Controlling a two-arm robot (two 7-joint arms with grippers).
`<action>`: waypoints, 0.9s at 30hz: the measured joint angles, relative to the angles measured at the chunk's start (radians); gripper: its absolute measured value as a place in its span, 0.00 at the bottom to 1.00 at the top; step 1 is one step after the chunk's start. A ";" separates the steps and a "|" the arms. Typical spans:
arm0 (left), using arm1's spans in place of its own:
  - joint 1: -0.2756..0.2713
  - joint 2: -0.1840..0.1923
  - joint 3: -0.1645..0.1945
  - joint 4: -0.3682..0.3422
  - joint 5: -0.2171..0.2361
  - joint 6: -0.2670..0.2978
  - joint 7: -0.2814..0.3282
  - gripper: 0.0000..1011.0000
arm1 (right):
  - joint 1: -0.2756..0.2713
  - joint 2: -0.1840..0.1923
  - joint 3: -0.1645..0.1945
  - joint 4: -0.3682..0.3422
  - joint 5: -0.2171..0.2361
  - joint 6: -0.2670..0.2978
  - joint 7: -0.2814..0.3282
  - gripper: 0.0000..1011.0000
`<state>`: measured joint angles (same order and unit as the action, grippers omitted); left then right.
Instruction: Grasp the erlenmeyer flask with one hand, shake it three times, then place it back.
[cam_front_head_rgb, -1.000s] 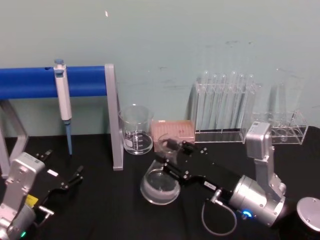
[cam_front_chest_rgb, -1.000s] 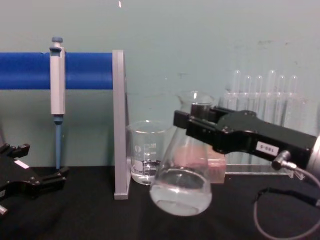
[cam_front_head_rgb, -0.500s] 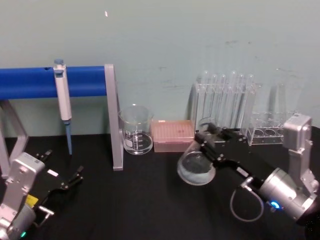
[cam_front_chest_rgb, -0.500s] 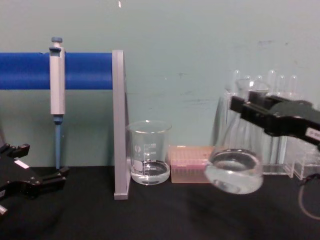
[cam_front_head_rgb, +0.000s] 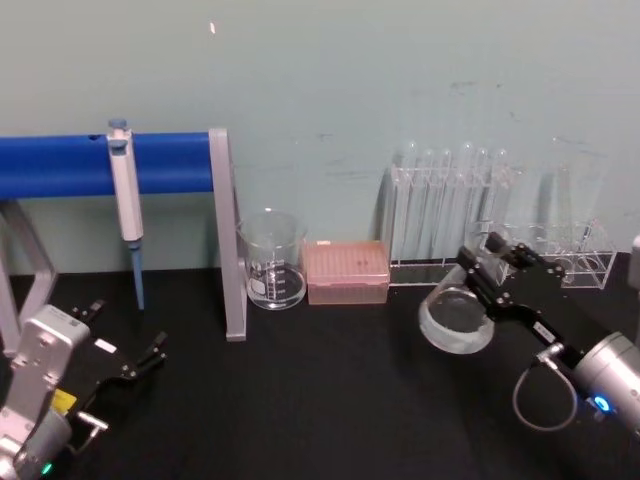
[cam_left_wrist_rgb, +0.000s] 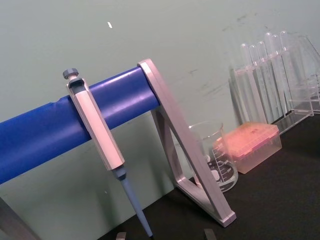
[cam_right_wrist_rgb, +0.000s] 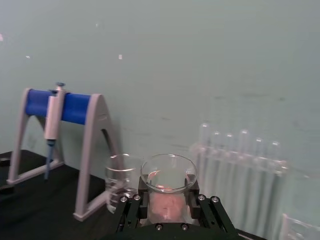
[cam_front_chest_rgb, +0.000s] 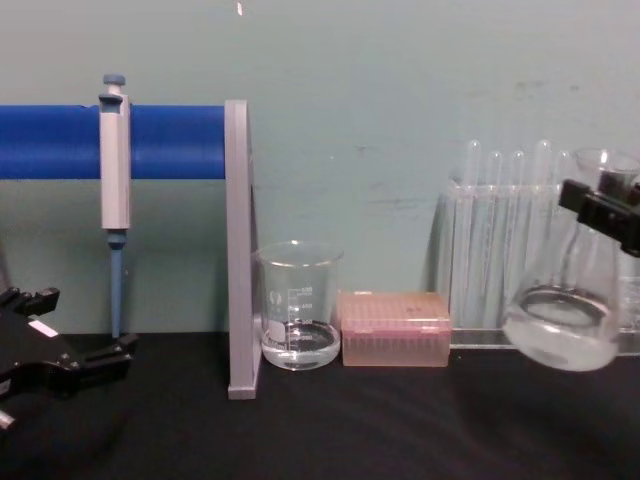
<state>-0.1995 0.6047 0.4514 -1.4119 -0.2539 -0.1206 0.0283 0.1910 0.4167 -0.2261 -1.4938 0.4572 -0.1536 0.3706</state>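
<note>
The erlenmeyer flask (cam_front_head_rgb: 455, 320) is clear glass with a little clear liquid in its wide base. It hangs slightly tilted above the black table, in front of the test tube racks. My right gripper (cam_front_head_rgb: 488, 264) is shut on its neck. From the chest, the flask (cam_front_chest_rgb: 562, 330) sits at the far right, with the right gripper (cam_front_chest_rgb: 602, 203) clamped just under the rim. The right wrist view looks down on the flask's rim (cam_right_wrist_rgb: 168, 172) between the black fingers (cam_right_wrist_rgb: 131, 207). My left gripper (cam_front_head_rgb: 128, 345) rests open at the lower left, holding nothing.
A glass beaker (cam_front_head_rgb: 271, 259) and a pink tip box (cam_front_head_rgb: 345, 271) stand at the back centre. Behind the flask are clear test tube racks (cam_front_head_rgb: 450, 215). A blue pipette stand (cam_front_head_rgb: 110, 165) with a hanging pipette (cam_front_head_rgb: 126, 200) fills the back left.
My right gripper has carried the flask to the right, from the table's middle near the beaker to in front of the test tube racks. The left arm has not moved.
</note>
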 joint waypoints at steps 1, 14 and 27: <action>0.000 0.000 0.000 0.000 0.000 0.000 0.000 0.99 | -0.005 0.000 0.009 -0.003 -0.003 0.001 -0.006 0.45; 0.000 0.000 0.000 0.000 0.000 0.000 0.000 0.99 | -0.028 -0.013 0.049 -0.018 -0.022 0.015 -0.009 0.45; 0.000 0.000 0.000 0.000 0.000 0.000 0.000 0.99 | -0.015 -0.024 0.023 -0.024 -0.025 0.028 0.049 0.45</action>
<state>-0.1995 0.6047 0.4514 -1.4120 -0.2539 -0.1205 0.0283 0.1758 0.3927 -0.2031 -1.5175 0.4323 -0.1255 0.4196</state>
